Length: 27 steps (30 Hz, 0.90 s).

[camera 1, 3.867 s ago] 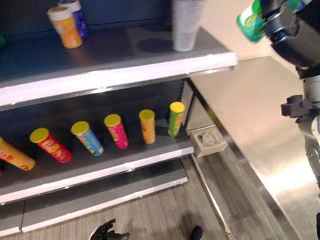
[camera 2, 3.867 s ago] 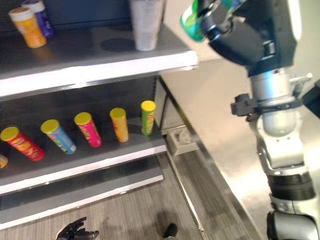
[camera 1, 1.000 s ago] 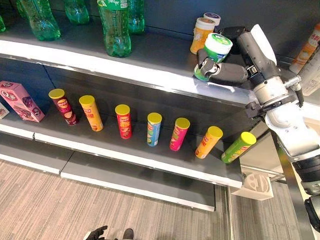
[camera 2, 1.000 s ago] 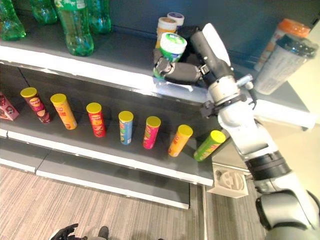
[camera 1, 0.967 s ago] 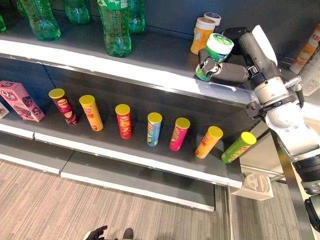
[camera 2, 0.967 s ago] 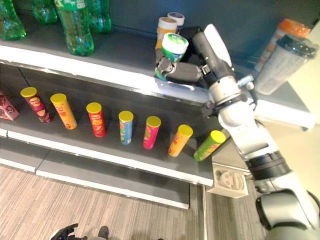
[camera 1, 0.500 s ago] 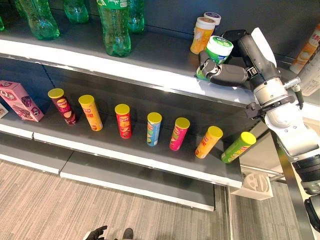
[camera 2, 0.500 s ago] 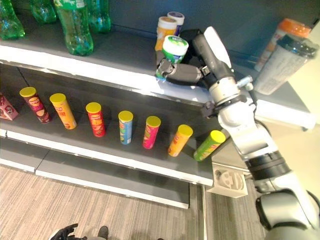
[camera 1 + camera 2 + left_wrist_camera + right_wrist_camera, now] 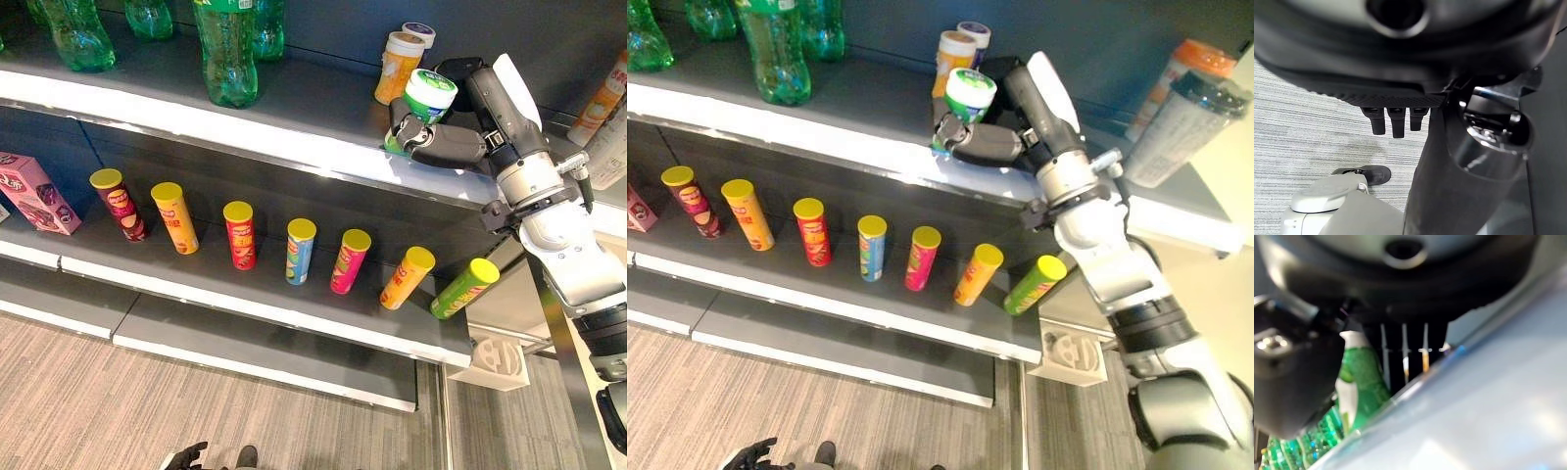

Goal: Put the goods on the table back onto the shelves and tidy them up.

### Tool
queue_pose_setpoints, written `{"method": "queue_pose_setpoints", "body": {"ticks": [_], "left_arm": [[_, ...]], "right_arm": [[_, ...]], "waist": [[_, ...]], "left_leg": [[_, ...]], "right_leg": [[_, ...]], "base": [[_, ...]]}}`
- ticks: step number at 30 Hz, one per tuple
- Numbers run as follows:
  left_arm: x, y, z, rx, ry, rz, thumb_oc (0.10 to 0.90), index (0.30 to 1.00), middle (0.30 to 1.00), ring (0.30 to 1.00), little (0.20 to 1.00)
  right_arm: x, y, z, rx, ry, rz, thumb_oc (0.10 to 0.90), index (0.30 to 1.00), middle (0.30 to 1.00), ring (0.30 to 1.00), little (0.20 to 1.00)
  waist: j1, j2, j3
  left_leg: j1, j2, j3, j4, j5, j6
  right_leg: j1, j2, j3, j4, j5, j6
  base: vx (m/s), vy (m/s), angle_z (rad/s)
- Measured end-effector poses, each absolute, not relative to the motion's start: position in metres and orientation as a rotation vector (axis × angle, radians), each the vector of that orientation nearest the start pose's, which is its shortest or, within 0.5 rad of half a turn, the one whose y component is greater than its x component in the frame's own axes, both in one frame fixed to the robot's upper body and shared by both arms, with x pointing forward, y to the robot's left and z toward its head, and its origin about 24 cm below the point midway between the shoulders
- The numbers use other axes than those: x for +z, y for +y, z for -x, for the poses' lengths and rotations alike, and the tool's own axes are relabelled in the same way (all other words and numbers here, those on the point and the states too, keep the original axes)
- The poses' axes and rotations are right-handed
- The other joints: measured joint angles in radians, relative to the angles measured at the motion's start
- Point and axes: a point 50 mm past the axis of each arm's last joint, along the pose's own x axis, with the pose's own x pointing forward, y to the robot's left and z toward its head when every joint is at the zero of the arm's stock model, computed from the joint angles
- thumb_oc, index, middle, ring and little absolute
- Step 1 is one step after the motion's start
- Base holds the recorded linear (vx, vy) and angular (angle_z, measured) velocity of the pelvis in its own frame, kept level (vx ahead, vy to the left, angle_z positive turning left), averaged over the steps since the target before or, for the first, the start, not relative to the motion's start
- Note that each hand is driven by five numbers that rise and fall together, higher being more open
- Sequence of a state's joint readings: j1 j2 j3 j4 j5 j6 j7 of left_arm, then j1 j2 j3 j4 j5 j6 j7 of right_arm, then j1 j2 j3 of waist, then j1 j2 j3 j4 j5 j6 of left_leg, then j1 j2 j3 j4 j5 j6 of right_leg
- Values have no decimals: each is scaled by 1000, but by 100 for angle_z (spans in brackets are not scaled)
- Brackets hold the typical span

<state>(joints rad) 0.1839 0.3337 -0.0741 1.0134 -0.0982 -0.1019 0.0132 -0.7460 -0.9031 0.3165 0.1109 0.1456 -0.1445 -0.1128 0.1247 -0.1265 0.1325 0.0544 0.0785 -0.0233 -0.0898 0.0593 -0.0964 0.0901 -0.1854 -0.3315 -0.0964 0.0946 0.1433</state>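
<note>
the left hand [image 9: 186,456] hangs low near the floor, fingers loosely curled and holding nothing. on the lower shelf [image 9: 294,308] stands a row of chip tubes [image 9: 300,251]. farther up, the right hand [image 9: 436,145] is wrapped round a green white-lidded canister [image 9: 423,103] at the upper shelf's [image 9: 196,113] near edge, with an orange canister [image 9: 400,67] behind it and green soda bottles [image 9: 227,49] to the left.

A white-lidded green cylindrical can [image 9: 965,103] is gripped by the dark right hand [image 9: 982,142] at the front edge of the grey upper shelf [image 9: 852,117]. Just behind it, an orange canister [image 9: 953,59] is seen. Seven yellow-lidded tubes are lined along the lower shelf [image 9: 823,284].
</note>
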Motion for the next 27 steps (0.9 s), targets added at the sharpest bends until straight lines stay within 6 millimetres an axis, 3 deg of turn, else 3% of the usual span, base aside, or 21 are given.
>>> {"method": "queue_pose_setpoints", "body": {"ticks": [8, 9, 10, 11, 27], "left_arm": [[-144, 270, -68, 175, 1087, -257, 800, 900, 900, 900, 900], [-144, 270, -68, 175, 1087, -257, 800, 900, 900, 900, 900], [-144, 270, -68, 175, 1087, -257, 800, 900, 900, 900, 900], [-144, 270, -68, 175, 1087, -257, 800, 900, 900, 900, 900], [-144, 270, -68, 175, 1086, -256, 800, 900, 900, 900, 900]], "right_arm": [[269, -204, -327, 89, -679, 784, 413, 319, 319, 319, 319], [269, -204, -327, 90, -679, 784, 549, 524, 524, 524, 524], [269, -204, -327, 91, -678, 784, 758, 836, 836, 836, 836], [269, -204, -326, 94, -678, 780, 800, 900, 900, 900, 900], [265, -200, -327, 129, -662, 780, 800, 900, 900, 900, 900]], "waist": [[0, 0, 0], [0, 0, 0], [0, 0, 0], [0, 0, 0], [0, 0, 0]], "left_leg": [[1, 0, 0, 0, 0, 0], [1, 0, 0, 0, 0, 0], [1, 0, 0, 0, 0, 0], [1, 0, 1, 0, 0, 0], [2, 0, 1, 0, 0, 0]], "right_leg": [[0, 0, 0, 0, 0, 0], [1, 0, 0, 0, 0, 0], [1, 0, 0, 0, 0, 0], [1, 0, 1, 0, 0, 0], [1, 0, 1, 0, 0, 0]], "base": [[0, 0, 0], [0, 0, 0], [0, 0, 0], [0, 0, 0], [0, 0, 0]]}}
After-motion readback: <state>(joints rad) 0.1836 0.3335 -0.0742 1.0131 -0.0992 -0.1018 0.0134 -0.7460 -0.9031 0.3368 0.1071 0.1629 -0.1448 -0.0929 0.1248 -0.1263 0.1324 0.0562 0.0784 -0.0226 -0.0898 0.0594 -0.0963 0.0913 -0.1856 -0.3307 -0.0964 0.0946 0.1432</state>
